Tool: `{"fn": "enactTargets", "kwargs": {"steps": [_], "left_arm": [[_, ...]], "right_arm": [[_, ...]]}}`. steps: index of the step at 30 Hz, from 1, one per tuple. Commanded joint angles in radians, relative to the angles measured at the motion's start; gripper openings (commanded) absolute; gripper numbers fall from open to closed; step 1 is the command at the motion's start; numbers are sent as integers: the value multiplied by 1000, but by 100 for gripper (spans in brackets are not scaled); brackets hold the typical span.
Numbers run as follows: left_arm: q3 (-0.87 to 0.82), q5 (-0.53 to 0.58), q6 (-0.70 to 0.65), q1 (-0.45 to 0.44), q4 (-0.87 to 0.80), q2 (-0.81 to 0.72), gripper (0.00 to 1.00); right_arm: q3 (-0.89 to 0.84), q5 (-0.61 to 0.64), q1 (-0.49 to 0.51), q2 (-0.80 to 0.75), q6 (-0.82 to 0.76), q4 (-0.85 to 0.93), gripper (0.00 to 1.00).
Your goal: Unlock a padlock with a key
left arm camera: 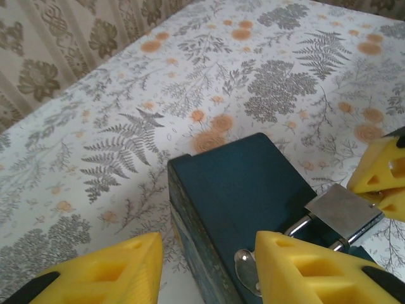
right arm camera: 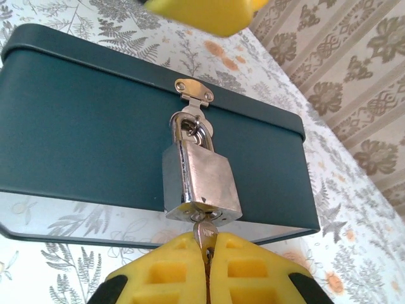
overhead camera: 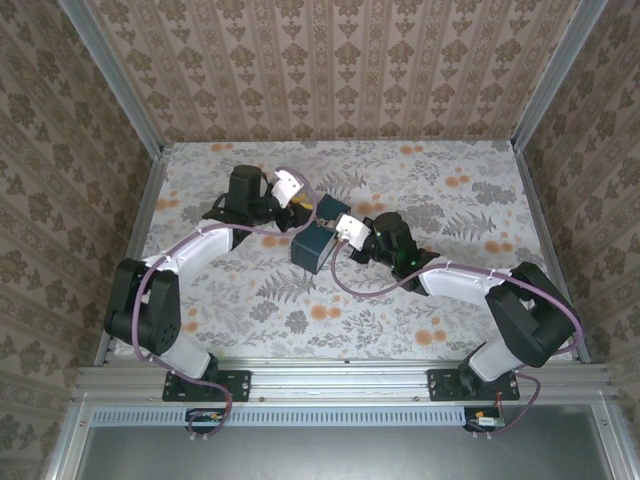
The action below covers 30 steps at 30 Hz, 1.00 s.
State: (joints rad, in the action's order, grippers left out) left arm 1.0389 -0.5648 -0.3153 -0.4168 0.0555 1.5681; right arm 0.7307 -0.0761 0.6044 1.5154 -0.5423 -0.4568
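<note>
The silver padlock [right arm camera: 202, 183] hangs from the clasp [right arm camera: 194, 90] of the blue box [right arm camera: 95, 126] on the tabletop [left arm camera: 190, 76]. Just under it, the right end effector [right arm camera: 207, 266] pinches the key [right arm camera: 204, 234] stuck in its bottom. The left end effector [left arm camera: 209, 247] is partly open over the box.

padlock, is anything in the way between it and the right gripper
Nothing visible blocks it. The right gripper sits just below the padlock, shut on the key, and the key's tip meets the keyhole in the lock's underside. The padlock hangs from the latch on the blue box.
</note>
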Motion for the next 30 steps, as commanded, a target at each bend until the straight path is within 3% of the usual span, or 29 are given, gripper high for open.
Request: {"fn": "enactTargets", "kwargs": {"steps": [1, 12, 19, 30], "left_arm": [[50, -1, -38, 1, -56, 31, 44], [90, 47, -19, 6, -141, 120, 44], [114, -33, -7, 20, -209, 147, 43], [118, -66, -5, 21, -203, 141, 42]], "right_arm": [[67, -71, -8, -37, 101, 80, 0], [163, -189, -56, -6, 317, 211, 0], [234, -261, -84, 20, 431, 298, 0], [276, -398, -145, 63, 807, 349, 0]]}}
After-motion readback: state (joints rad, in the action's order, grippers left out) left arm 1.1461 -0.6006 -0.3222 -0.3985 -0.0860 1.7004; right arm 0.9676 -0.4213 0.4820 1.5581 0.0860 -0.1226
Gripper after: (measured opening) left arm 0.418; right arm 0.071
